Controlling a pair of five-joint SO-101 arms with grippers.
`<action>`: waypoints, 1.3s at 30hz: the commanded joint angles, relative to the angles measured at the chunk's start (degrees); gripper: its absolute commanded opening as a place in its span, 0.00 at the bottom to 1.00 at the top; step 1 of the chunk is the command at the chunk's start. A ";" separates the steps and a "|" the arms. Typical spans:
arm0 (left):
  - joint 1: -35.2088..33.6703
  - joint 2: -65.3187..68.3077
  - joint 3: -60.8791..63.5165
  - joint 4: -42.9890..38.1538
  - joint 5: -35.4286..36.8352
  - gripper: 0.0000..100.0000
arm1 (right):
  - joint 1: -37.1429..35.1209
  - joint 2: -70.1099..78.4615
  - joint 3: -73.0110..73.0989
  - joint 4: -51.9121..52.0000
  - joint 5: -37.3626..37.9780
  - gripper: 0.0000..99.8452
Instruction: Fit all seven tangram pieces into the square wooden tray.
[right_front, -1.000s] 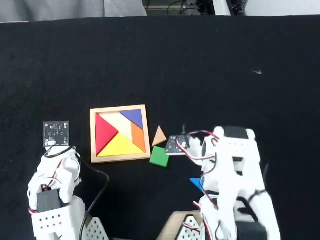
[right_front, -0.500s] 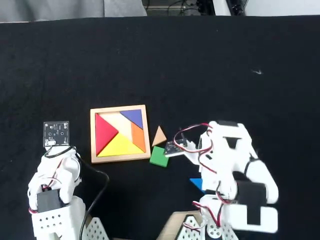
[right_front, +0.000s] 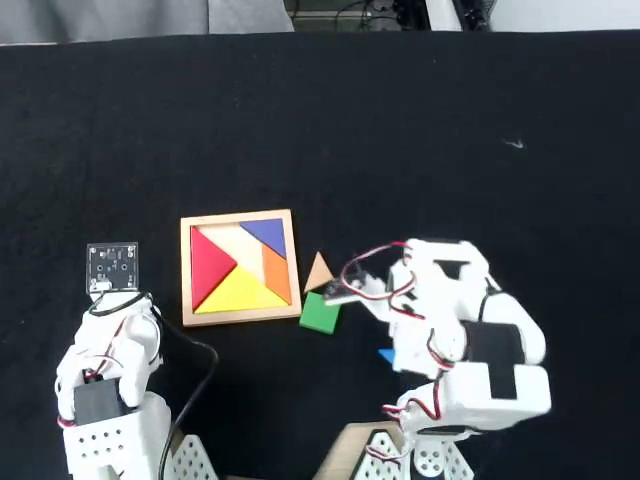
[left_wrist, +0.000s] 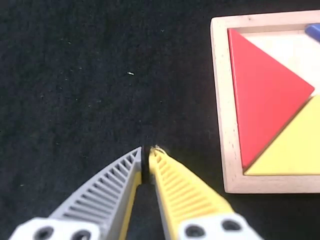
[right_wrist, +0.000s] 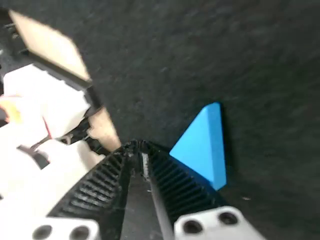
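Tray (right_front: 186, 275) holds four pieces (right_front: 208, 265); left tool (left_wrist: 146, 150) and right tool (right_wrist: 137, 145) pressed together.

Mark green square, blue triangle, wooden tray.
green square (right_front: 319, 315), high view, centre of top face
blue triangle (right_wrist: 201, 146), right wrist view, middle of top face
wooden tray (left_wrist: 220, 100), left wrist view, bare side rim

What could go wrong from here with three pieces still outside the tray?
1. The right gripper sits with jaws shut right beside the blue triangle; going down like this would likely shove it, not grasp it.
2. That arm hangs close over the green square and tan triangle, so a swing may scatter them.
3. The tray has its remaining gap hemmed in by four pieces; a misturned piece may not seat.
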 joint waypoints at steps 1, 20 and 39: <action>-0.40 -0.35 0.66 -1.05 0.09 0.05 | -4.66 1.27 -6.55 -2.46 -4.31 0.01; -0.40 -0.35 0.66 -0.88 0.09 0.05 | -13.27 -3.38 -31.96 10.90 -14.86 0.01; -12.88 -0.35 -4.35 -1.14 0.53 0.05 | -13.63 -27.47 1.80 -13.98 -32.00 0.17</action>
